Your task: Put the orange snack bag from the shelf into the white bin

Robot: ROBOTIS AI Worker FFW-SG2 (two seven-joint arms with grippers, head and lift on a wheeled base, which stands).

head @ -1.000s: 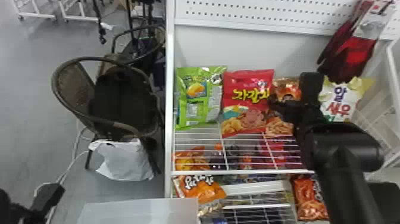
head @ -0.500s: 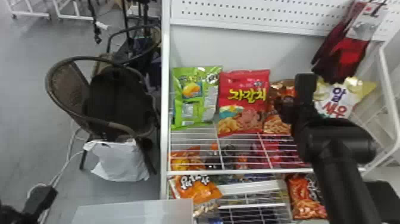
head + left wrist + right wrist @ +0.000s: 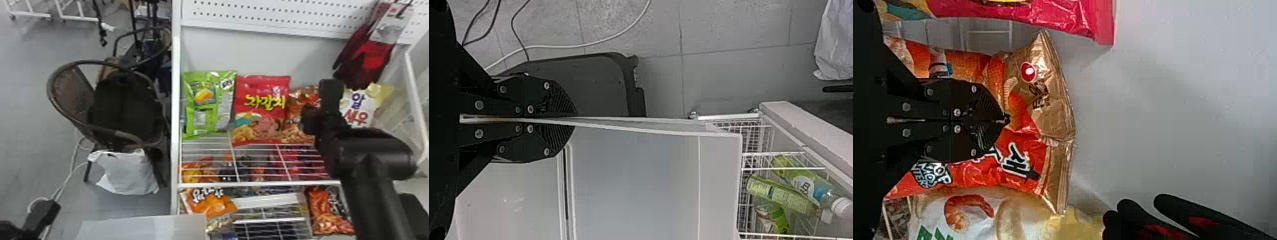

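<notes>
Foil [image 3: 1053,107] crinkles gold atop the orange snack bag [image 3: 985,177], pinched between right jaws [image 3: 319,104] closed tight.

Downward head view; close right-wrist view; same shelf [image 3: 255,184]

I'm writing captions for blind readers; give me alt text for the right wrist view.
A black end effector pinches a gold-topped orange snack bag between a red bag and a white bag; a black-and-red glove is nearby.

Centre of the right wrist view, the orange bag [image 3: 1055,112] looks like glossy, crinkled foil; the head view's lower-left bin [image 3: 143,226], smooth plastic.
</notes>
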